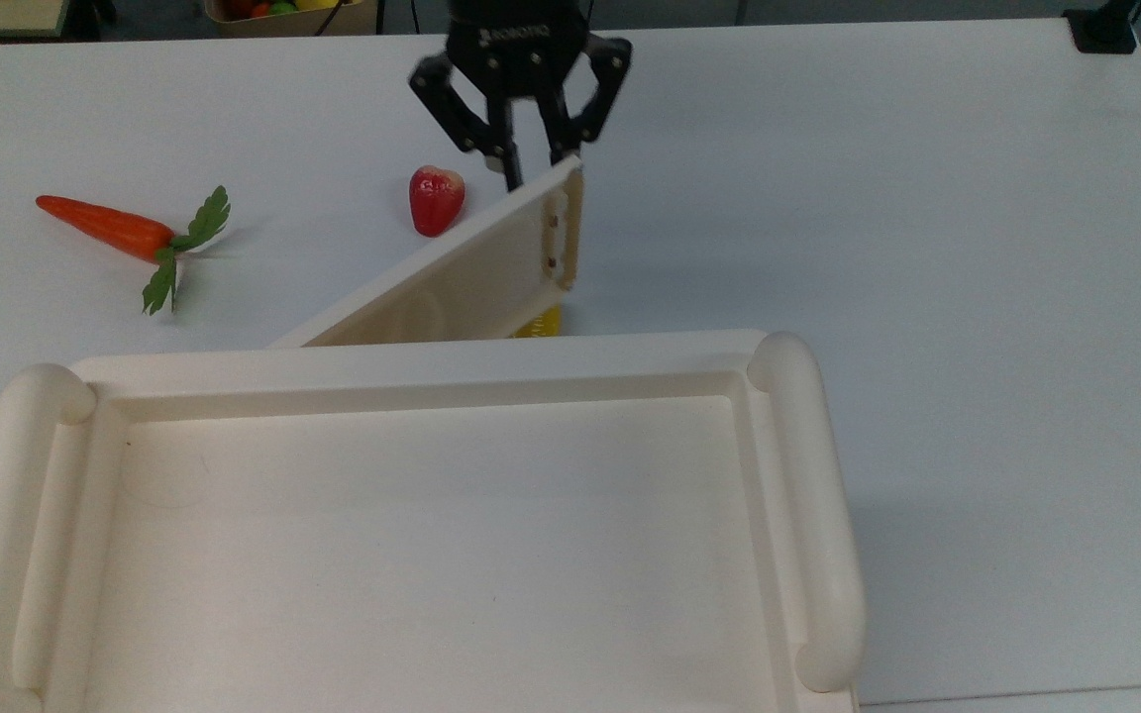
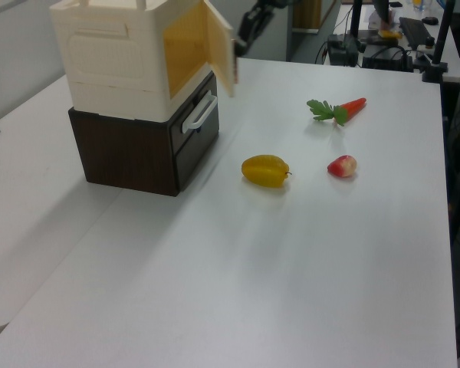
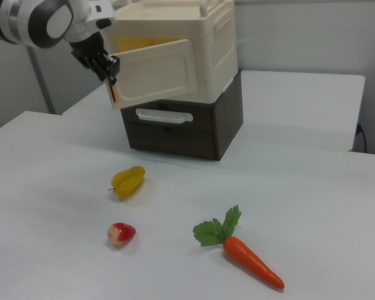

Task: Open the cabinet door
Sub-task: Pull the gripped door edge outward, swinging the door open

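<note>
Where the gripper (image 1: 536, 163) enters at the top view's upper edge, "ROBOTIQ" is read on its black body, cut off above, and its fingers are partly open at the free edge of the cabinet door (image 1: 462, 277), which is swung well out from the cabinet (image 1: 412, 366). A dark brown drawer unit (image 2: 149, 149) with a white handle under the cabinet and the orange-lit interior are seen in the left view. The yellow toy starfruit (image 3: 128, 181) is seen whole in the right view, with the toy strawberry (image 3: 121, 233) and toy carrot (image 3: 250, 259); in the top view it is mostly hidden behind the door.
</note>
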Available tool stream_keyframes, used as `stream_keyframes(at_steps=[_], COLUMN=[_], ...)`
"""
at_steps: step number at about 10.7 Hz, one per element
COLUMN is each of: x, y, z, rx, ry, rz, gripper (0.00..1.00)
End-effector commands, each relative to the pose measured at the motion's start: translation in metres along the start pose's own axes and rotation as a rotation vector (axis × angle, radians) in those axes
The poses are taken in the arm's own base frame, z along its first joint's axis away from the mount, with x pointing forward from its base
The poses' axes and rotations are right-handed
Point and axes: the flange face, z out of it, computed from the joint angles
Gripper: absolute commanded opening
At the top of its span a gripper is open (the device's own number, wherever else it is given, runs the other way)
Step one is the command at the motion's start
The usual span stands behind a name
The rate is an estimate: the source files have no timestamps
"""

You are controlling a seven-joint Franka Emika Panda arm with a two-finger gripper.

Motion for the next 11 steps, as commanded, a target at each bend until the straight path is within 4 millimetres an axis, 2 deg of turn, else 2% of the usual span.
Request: stream_keyframes(at_steps=[1,2,3,4,5,7,11], x=[-0.037,-0.045,-0.051,-0.056,-0.06,-0.067,-0.07], y=[0.042,0.054,0.068,0.079,0.085,0.094,0.106], z=[-0.028,-0.031,-0.036,-0.044,-0.045,-0.033,-0.022], rx=[-0.036,-0.058,-0.077,-0.095,-0.124,-0.192,-0.197], ry=[-0.223,-0.284,-0.324,-0.353,-0.371,-0.412,-0.428], rz=[0.069,0.081,0.097,0.1,0.101,0.097,0.082], gripper=[0.74,0.85,1.0,1.0,1.0,1.0,1.0])
